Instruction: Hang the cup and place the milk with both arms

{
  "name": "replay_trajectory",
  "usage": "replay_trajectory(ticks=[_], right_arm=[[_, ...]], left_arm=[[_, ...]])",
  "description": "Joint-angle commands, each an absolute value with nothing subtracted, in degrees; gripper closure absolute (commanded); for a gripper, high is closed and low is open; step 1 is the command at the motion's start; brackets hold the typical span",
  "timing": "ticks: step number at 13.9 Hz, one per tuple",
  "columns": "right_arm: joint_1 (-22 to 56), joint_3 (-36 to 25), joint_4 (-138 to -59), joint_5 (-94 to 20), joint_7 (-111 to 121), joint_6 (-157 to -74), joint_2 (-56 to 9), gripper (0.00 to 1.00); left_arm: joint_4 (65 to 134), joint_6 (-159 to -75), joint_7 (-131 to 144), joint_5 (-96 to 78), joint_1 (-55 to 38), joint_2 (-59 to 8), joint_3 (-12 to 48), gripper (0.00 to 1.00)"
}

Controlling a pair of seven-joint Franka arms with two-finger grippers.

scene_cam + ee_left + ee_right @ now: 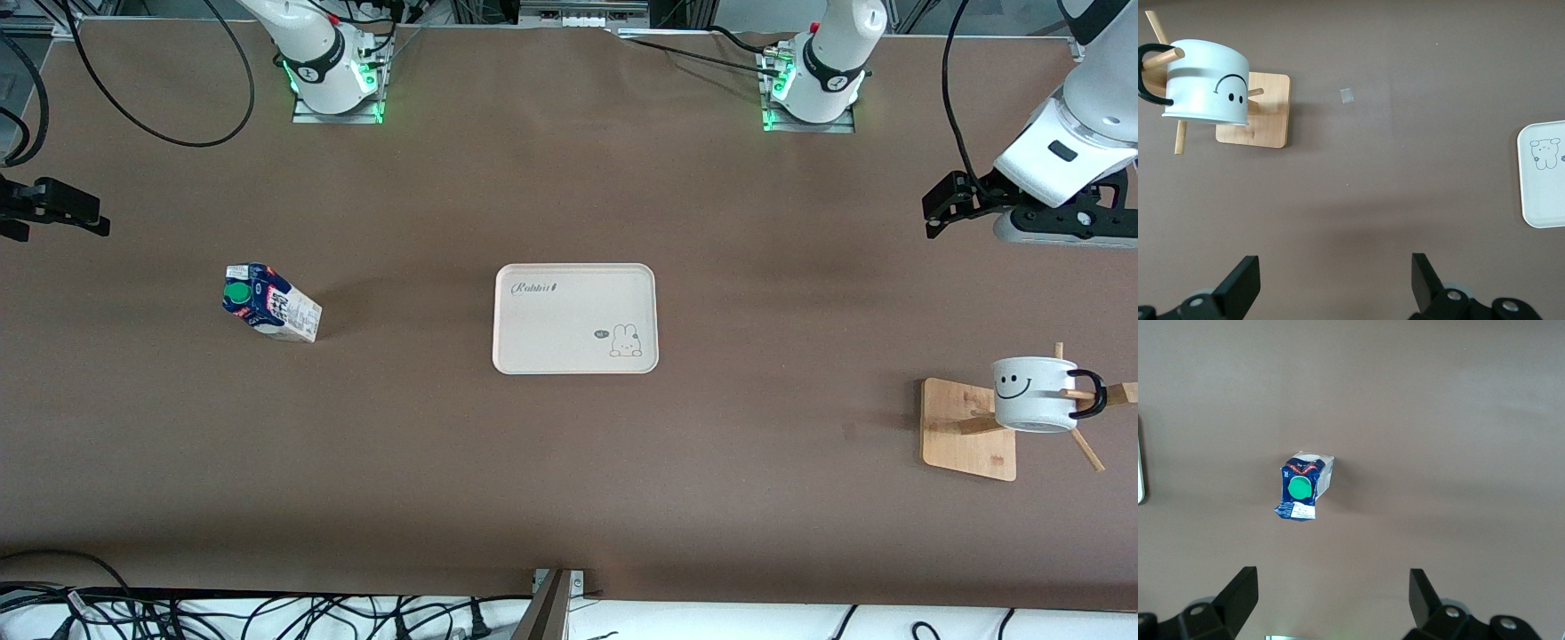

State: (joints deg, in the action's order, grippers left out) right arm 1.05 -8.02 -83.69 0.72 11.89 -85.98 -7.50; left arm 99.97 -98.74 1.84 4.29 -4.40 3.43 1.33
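The white cup (1036, 394) with a smiley face hangs by its black handle on a peg of a wooden rack (965, 427) at the left arm's end of the table. It also shows in the left wrist view (1208, 83). The milk carton (271, 302) stands upright on the table toward the right arm's end, and its green cap shows in the right wrist view (1301, 490). My left gripper (938, 209) (1335, 277) is open and empty, up over bare table beside the rack. My right gripper (62, 218) (1331, 593) is open and empty, over bare table beside the milk.
A pale tray (575, 318) with a rabbit print lies at the middle of the table, and its edge shows in the left wrist view (1545, 180). A small scrap (1347, 96) lies on the table by the rack. Cables hang along the table's edges.
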Motion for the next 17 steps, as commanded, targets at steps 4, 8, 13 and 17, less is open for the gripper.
replay_trajectory(ticks=[4, 8, 13, 17], right_arm=[[1.41, -8.79, -85.08, 1.23, 14.06, -85.96, -6.15, 0.0], [1.76, -8.79, -84.9, 2.99, 13.88, -83.67, -6.24, 0.0], [1.14, -9.32, -84.81, 1.76, 13.54, -83.85, -7.12, 0.0], [1.32, -9.05, -84.81, 1.49, 13.62, -83.76, -7.12, 0.0]], left_arm=[[98.26, -94.92, 2.46, 4.75, -4.75, 3.16, 1.41, 0.0], [95.89, -94.83, 2.64, 4.75, -4.92, 1.59, 1.41, 0.0], [95.89, -94.66, 2.37, 4.83, -4.13, 1.5, 2.46, 0.0], [94.84, -94.75, 1.93, 4.83, -4.04, 0.79, 2.37, 0.0]])
